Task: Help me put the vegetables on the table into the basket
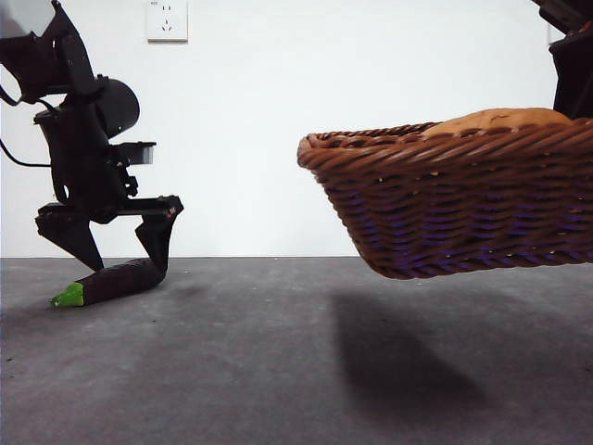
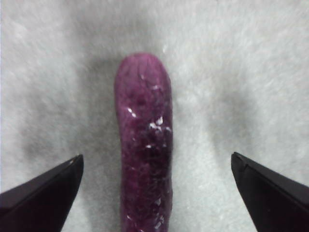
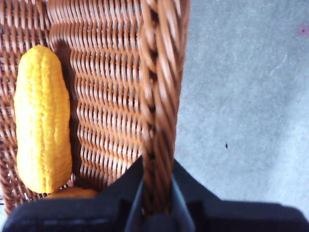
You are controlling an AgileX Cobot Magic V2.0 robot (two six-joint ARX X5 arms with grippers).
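Observation:
The dark purple eggplant (image 1: 116,281) with its green stem end lies on the grey table (image 1: 278,371) at the left. My left gripper (image 1: 125,252) stands open over it, one jaw on each side, and neither jaw touches the eggplant (image 2: 145,145) in the left wrist view. My right gripper (image 3: 157,171) is shut on the braided rim of the wicker basket (image 3: 159,96). The basket (image 1: 463,204) hangs tilted above the table at the right, its shadow beneath it. A tan potato (image 1: 500,119) shows over its rim. The yellow lumpy vegetable (image 3: 42,121) lies inside.
A white wall with a socket (image 1: 167,19) runs behind the table. The right arm (image 1: 570,56) comes down dark at the top right corner. Bare table surface lies between the eggplant and the basket's shadow.

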